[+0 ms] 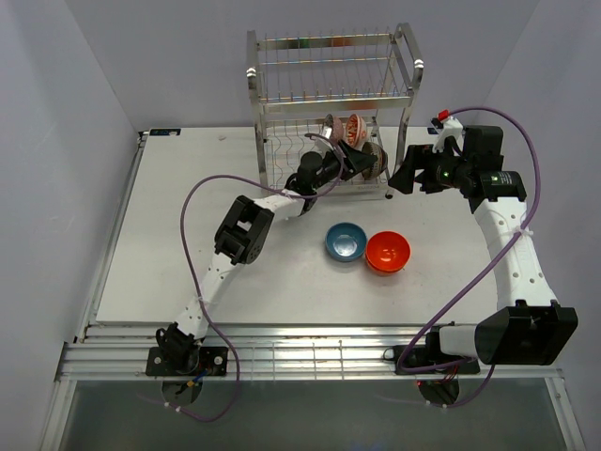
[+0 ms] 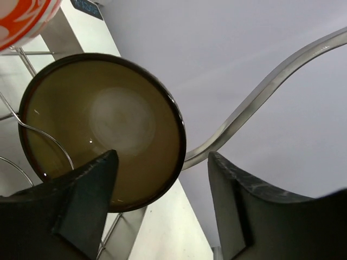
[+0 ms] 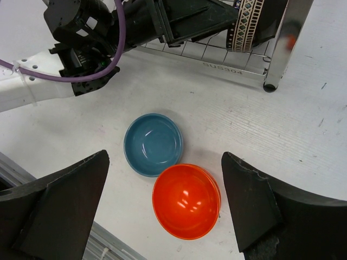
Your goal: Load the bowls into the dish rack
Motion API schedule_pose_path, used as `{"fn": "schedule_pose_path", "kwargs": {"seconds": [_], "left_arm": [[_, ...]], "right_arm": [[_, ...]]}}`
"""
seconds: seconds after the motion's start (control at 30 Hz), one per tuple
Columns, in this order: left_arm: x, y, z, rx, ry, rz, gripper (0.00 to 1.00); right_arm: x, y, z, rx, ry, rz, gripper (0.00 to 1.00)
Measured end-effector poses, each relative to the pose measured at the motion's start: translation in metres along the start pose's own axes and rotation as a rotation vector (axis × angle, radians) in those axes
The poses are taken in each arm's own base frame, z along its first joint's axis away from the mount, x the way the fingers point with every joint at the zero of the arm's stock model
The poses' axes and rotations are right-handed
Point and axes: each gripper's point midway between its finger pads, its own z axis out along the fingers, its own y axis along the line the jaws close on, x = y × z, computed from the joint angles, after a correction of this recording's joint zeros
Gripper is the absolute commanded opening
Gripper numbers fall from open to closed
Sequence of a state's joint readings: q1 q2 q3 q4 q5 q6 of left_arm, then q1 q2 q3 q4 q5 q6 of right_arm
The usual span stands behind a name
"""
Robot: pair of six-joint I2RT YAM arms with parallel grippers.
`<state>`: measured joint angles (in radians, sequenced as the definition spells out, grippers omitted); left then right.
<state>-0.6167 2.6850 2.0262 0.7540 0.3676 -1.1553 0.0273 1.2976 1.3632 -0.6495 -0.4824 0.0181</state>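
Rack (image 1: pixel 333 92) wires relied on to prop brown bowl (image 2: pixel 108 124) upright, left fingers (image 2: pixel 87 195) released; right fingers (image 3: pixel 59 206) spread wide over blue bowl (image 3: pixel 153 144), orange bowl (image 3: pixel 186 201).

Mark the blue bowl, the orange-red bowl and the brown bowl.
blue bowl (image 3: pixel 153 143): right wrist view, centre of its inside.
orange-red bowl (image 3: pixel 186 201): right wrist view, centre of its inside.
brown bowl (image 2: pixel 111 122): left wrist view, pale middle of its inside.

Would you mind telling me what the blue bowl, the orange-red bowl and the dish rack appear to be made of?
Blue bowl: glazed ceramic or plastic, soft sheen. Orange-red bowl: likewise, glossier, bright highlights. Dish rack: polished metal wire, mirror-like posts.
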Motion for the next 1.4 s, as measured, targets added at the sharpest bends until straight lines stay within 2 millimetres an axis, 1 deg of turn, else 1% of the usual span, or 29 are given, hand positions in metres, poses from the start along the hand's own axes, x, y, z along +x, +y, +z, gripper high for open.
{"fn": "schedule_pose_path", "kwargs": {"seconds": [0.03,0.1,0.33,0.5,0.67,0.73,0.83,0.93,1.07,1.17,1.27,1.37,1.4], "left_arm": [[-0.001,-0.001,-0.001,-0.001,0.0,0.004,0.82],[-0.006,-0.004,-0.003,-0.003,-0.005,0.015,0.83],[-0.026,-0.022,-0.011,-0.007,-0.025,0.049,0.83],[-0.036,-0.024,-0.022,-0.029,-0.029,0.079,0.81],[-0.038,-0.027,-0.042,-0.069,-0.011,0.095,0.78],[-0.038,-0.029,-0.053,-0.085,-0.005,0.093,0.76],[-0.036,-0.038,-0.069,-0.085,0.01,0.087,0.72],[-0.034,-0.053,-0.078,-0.058,0.027,0.088,0.72],[-0.026,-0.068,-0.089,-0.026,0.063,0.071,0.68],[-0.013,-0.072,-0.107,-0.034,0.106,0.052,0.65],[-0.002,-0.077,-0.125,-0.045,0.138,0.048,0.65],[0.006,-0.091,-0.143,-0.046,0.176,0.061,0.63],[0.008,-0.098,-0.148,-0.039,0.191,0.077,0.62]], "right_arm": [[0.0,0.0,0.0,0.0,0.0,0.0,0.9],[0.0,0.0,0.0,0.0,0.0,0.0,0.9],[-0.001,0.001,-0.002,0.0,-0.006,-0.003,0.9],[-0.002,0.002,-0.003,-0.004,-0.009,-0.005,0.9],[-0.003,0.004,-0.005,-0.005,-0.017,-0.01,0.9],[-0.004,0.006,-0.008,-0.005,-0.023,-0.014,0.9],[-0.005,0.009,-0.01,-0.015,-0.031,-0.019,0.9],[-0.006,0.011,-0.012,-0.019,-0.036,-0.022,0.9],[-0.006,0.012,-0.014,-0.02,-0.039,-0.024,0.9],[-0.006,0.013,-0.016,-0.02,-0.044,-0.027,0.9],[-0.006,0.014,-0.017,-0.022,-0.047,-0.029,0.9],[-0.005,0.015,-0.018,-0.027,-0.047,-0.03,0.9],[-0.004,0.016,-0.018,-0.028,-0.046,-0.03,0.9]]}}
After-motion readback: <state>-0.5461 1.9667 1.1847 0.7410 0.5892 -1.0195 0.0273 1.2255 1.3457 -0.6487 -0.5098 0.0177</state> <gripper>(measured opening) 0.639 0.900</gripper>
